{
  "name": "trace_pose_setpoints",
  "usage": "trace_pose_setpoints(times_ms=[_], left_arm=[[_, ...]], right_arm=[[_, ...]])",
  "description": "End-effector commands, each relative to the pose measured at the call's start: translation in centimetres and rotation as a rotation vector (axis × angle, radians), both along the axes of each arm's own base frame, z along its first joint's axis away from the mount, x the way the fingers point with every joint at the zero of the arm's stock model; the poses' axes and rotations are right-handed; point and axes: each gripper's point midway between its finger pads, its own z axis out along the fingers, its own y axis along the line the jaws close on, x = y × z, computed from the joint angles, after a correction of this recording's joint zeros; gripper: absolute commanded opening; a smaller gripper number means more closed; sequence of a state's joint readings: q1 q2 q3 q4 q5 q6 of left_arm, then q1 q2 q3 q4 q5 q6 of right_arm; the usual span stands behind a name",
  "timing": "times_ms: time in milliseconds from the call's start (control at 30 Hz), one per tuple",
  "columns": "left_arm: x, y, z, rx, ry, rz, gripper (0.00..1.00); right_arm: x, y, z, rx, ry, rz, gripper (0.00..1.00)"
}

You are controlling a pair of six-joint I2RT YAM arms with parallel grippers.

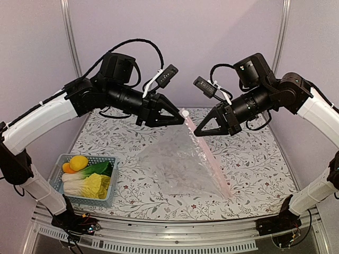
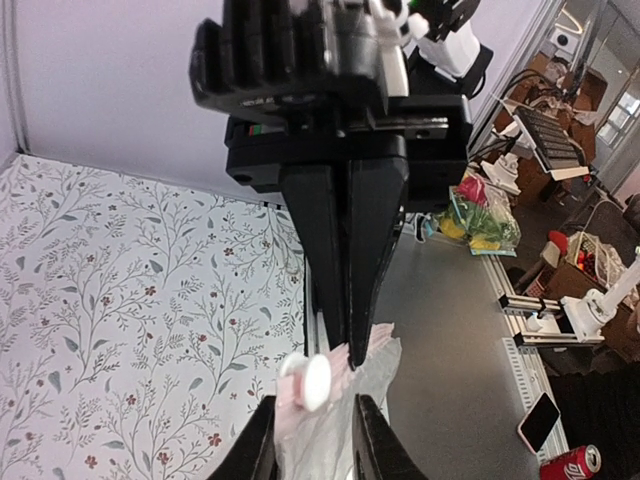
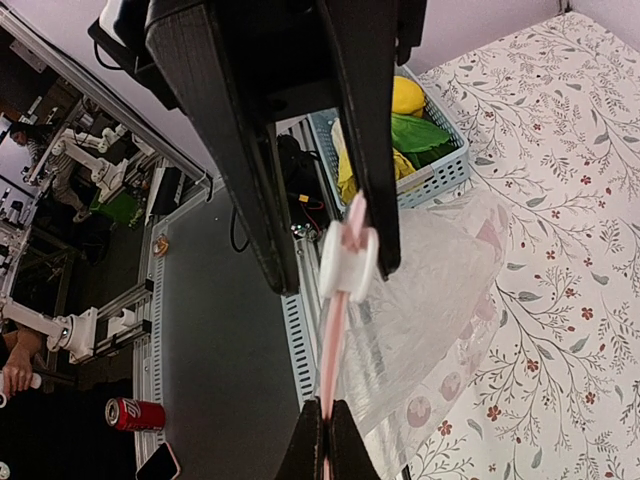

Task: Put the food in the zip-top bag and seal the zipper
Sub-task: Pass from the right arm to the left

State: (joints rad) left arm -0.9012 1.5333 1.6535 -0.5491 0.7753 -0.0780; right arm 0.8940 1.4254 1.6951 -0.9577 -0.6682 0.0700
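The right end effector (image 1: pixel 197 133) is clenched on the pink zipper (image 1: pixel 208 156) partway down. The left end effector (image 1: pixel 183 120) is closing on the zipper's upper end (seemingly at the white slider (image 1: pixel 185 112)). The zip-top bag (image 1: pixel 177 164) hangs below them, its lower corner clear of the tabletop (image 1: pixel 259 159). The food (image 1: pixel 92 182) lies in the blue basket (image 1: pixel 98 157), well apart from the bag.
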Motion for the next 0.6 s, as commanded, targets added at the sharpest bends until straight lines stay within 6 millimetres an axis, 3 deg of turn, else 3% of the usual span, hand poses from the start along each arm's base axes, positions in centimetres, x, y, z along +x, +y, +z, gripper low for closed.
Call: trace_pose_setpoints(times_ms=[0, 333, 567], left_arm=[[-0.11, 0.11, -0.52, 0.000, 0.002, -0.012, 0.24], [-0.20, 0.39, -0.84, 0.006, 0.005, -0.012, 0.14], [0.14, 0.67, -0.66, 0.004, -0.004, 0.005, 0.33]], right_arm=[[0.30, 0.28, 0.23, 0.009, -0.021, -0.006, 0.00], [0.33, 0.04, 0.22, 0.011, -0.033, -0.018, 0.00], [0.07, -0.08, 0.12, 0.011, -0.020, -0.015, 0.00]])
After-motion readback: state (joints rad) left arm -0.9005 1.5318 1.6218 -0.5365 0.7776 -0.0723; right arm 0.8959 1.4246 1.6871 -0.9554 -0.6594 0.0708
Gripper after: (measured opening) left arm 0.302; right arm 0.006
